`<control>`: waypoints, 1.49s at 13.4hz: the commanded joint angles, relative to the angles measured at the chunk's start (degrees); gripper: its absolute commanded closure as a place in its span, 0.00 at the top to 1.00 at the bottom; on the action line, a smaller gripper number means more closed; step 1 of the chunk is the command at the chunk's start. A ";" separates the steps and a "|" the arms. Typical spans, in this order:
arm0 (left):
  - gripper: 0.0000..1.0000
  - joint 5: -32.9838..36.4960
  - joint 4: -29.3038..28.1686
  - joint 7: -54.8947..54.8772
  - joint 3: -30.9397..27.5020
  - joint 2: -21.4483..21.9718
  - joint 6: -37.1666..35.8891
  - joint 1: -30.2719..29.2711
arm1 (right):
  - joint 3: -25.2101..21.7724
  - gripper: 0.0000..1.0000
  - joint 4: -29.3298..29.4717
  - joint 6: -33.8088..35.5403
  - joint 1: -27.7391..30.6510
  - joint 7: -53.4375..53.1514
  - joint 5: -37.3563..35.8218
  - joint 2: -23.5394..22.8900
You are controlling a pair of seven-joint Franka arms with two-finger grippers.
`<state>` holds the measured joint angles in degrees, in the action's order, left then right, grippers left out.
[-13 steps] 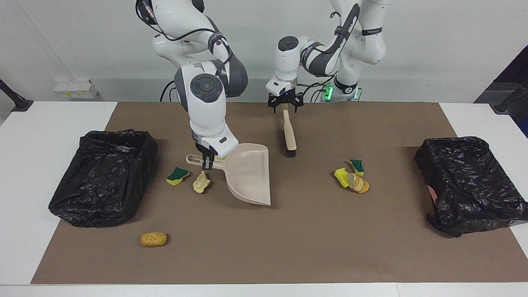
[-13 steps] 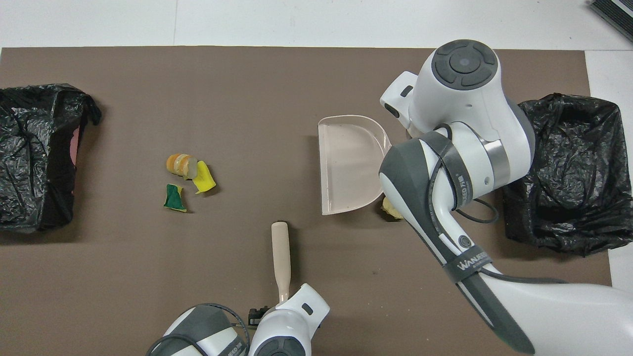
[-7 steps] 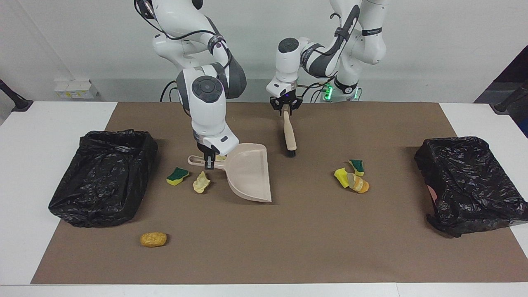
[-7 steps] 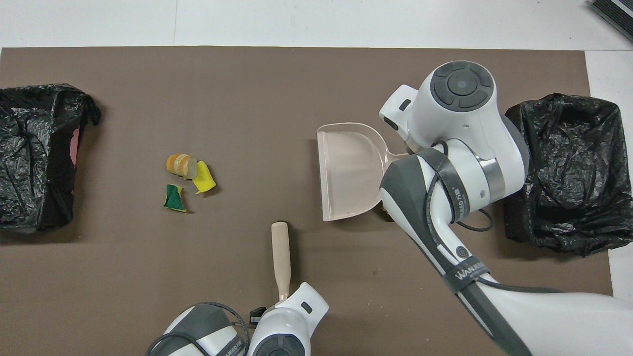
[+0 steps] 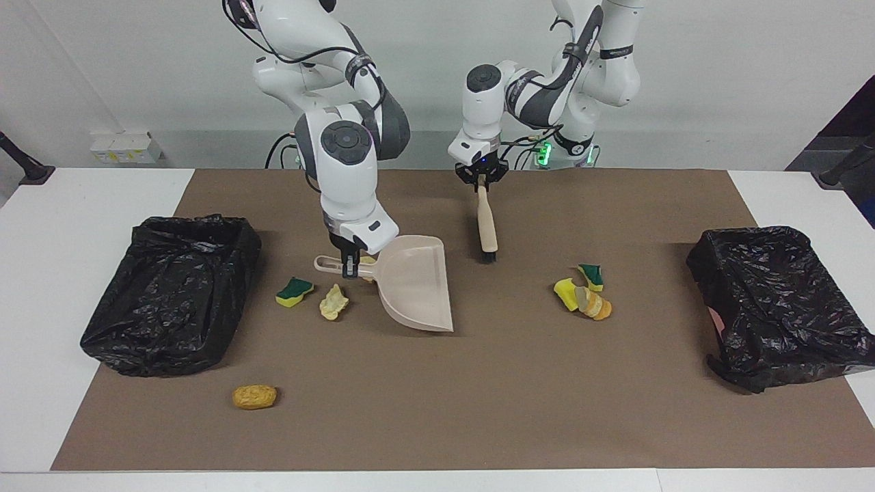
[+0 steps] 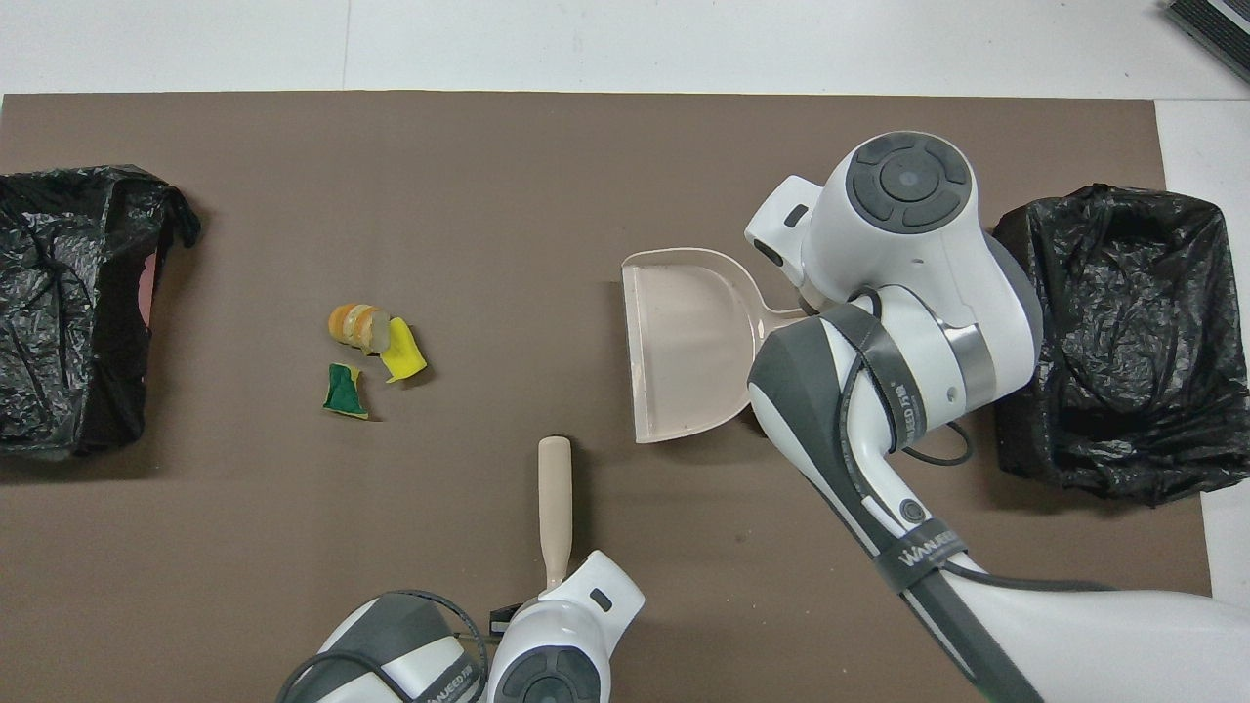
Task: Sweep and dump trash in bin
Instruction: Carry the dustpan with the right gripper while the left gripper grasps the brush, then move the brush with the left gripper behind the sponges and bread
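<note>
Here, the left gripper [image 5: 482, 179] clenches the brush [image 5: 487, 222] handle, bristles pointing to six o'clock in the facing view; the right gripper [image 5: 350, 266] grasps the dustpan [image 5: 410, 283] handle, mouth toward the sponge scraps [image 5: 583, 292].

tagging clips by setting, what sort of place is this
Probably a robotics lab test bench, not a home: two Franka arms work at a white table covered by a brown mat, with staged sponge scraps, a dustpan and bag-lined bins against a bare wall.
</note>
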<state>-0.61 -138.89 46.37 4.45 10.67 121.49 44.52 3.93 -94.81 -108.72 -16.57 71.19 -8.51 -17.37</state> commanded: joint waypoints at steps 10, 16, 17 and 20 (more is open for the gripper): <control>0.00 0.96 7.93 -48.54 0.12 2.01 -4.88 -45.11 | 0.21 0.00 -6.35 -10.99 -7.78 -11.52 1.39 -2.14; 0.00 1.13 5.49 -46.82 0.38 -4.69 -1.45 -44.00 | 0.21 0.00 -6.35 -10.99 -7.86 -11.43 1.13 -2.14; 0.00 0.70 4.43 -46.64 0.55 -4.43 -0.65 -43.73 | 0.21 0.00 -6.35 -10.99 -7.86 -11.43 1.13 -2.14; 0.00 -1.49 2.75 -40.59 0.55 -5.48 2.94 -38.12 | 0.21 0.00 -6.26 -11.25 -7.95 -11.60 1.13 -2.14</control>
<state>-0.63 -133.95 2.31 5.52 4.72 121.13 2.80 3.97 -100.53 -118.58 -24.45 60.13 -7.96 -19.67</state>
